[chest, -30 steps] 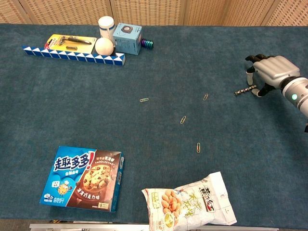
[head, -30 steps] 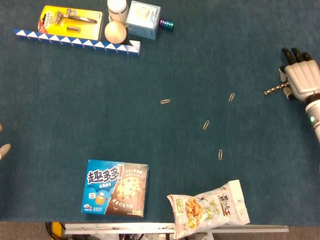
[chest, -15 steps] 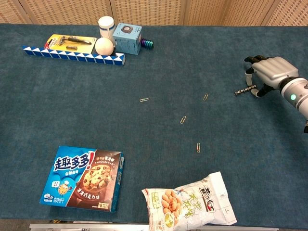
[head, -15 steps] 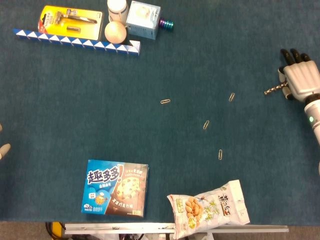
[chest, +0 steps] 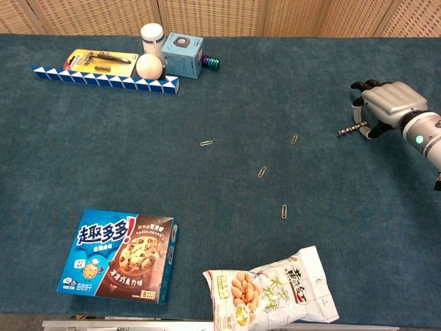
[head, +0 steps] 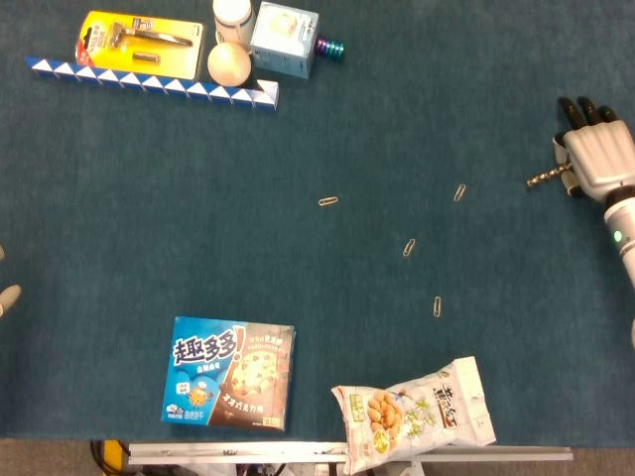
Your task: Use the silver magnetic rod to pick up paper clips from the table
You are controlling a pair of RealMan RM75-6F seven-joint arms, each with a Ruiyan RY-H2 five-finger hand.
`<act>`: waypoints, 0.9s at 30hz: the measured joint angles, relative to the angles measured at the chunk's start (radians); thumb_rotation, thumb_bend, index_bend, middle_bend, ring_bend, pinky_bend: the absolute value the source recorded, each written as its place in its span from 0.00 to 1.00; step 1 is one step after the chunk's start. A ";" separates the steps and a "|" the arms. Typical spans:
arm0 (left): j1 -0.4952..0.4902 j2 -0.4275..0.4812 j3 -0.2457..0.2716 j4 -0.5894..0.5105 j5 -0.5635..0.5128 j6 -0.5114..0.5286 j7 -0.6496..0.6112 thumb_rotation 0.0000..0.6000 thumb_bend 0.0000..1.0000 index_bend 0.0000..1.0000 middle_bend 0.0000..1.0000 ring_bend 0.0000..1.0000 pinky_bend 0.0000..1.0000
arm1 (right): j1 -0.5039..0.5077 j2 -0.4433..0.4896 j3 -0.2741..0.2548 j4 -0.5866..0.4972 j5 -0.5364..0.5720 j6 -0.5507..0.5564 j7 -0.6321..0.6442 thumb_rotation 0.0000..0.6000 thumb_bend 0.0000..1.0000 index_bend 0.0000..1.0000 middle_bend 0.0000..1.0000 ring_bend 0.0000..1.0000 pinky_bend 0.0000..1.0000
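- Right hand point(chest: 389, 103), far right: fingers curled, holding thin silver magnetic rod point(chest: 350, 130), which points left.
- Four small metal paper clips point(chest: 262, 172) lie scattered mid-table on the teal cloth point(chest: 207, 96), apart from the rod.
- Left hand point(head: 8, 297): only fingertips at the left edge; state unclear.

Teal table point(chest: 103, 165): paper clips point(chest: 262, 172), cookie box point(chest: 121, 256), snack bag point(chest: 272, 289).

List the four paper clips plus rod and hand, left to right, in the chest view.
Leftmost paper clip → second paper clip → nearest paper clip → rightmost paper clip → silver magnetic rod → right hand, holding the rod.
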 measured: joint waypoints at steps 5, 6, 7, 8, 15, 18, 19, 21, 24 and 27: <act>-0.001 0.000 0.000 0.000 -0.002 -0.003 0.000 1.00 0.03 0.52 0.42 0.31 0.46 | 0.001 -0.001 0.000 0.001 0.000 0.001 0.001 1.00 0.34 0.59 0.08 0.00 0.16; -0.001 0.000 -0.001 0.000 -0.002 -0.003 0.000 1.00 0.03 0.52 0.42 0.31 0.46 | 0.001 -0.001 0.000 0.000 -0.001 0.003 0.002 1.00 0.34 0.59 0.08 0.00 0.16; -0.001 0.000 -0.001 -0.001 -0.003 -0.003 0.000 1.00 0.03 0.52 0.42 0.31 0.46 | 0.000 0.000 0.000 -0.001 -0.002 0.005 0.004 1.00 0.34 0.60 0.08 0.00 0.16; -0.001 0.001 -0.001 -0.001 -0.003 -0.003 0.000 1.00 0.03 0.52 0.42 0.31 0.46 | 0.000 0.000 0.000 -0.002 -0.003 0.006 0.005 1.00 0.35 0.61 0.08 0.00 0.16; -0.001 0.001 -0.001 0.000 -0.003 -0.003 -0.001 1.00 0.03 0.52 0.42 0.31 0.46 | -0.007 0.017 -0.003 -0.036 -0.019 0.028 0.015 1.00 0.35 0.62 0.09 0.00 0.16; -0.001 0.000 -0.001 0.000 -0.004 -0.004 0.001 1.00 0.03 0.52 0.42 0.31 0.46 | -0.012 0.034 -0.005 -0.068 -0.028 0.044 0.017 1.00 0.36 0.62 0.09 0.00 0.16; -0.001 0.000 -0.001 0.000 -0.004 -0.004 0.002 1.00 0.03 0.52 0.42 0.31 0.46 | -0.014 0.042 -0.005 -0.083 -0.031 0.051 0.016 1.00 0.36 0.62 0.09 0.00 0.16; -0.001 -0.001 -0.001 0.000 -0.004 -0.005 0.003 1.00 0.03 0.52 0.42 0.31 0.46 | -0.017 0.055 -0.006 -0.107 -0.035 0.062 0.015 1.00 0.36 0.62 0.09 0.00 0.16; -0.001 -0.002 -0.001 0.001 -0.004 -0.005 0.005 1.00 0.03 0.52 0.42 0.31 0.46 | -0.024 0.079 -0.007 -0.151 -0.043 0.082 0.011 1.00 0.36 0.62 0.09 0.00 0.16; -0.001 -0.002 -0.001 -0.001 -0.004 -0.006 0.008 1.00 0.03 0.52 0.42 0.31 0.46 | -0.030 0.102 -0.009 -0.195 -0.050 0.101 0.003 1.00 0.36 0.62 0.09 0.00 0.16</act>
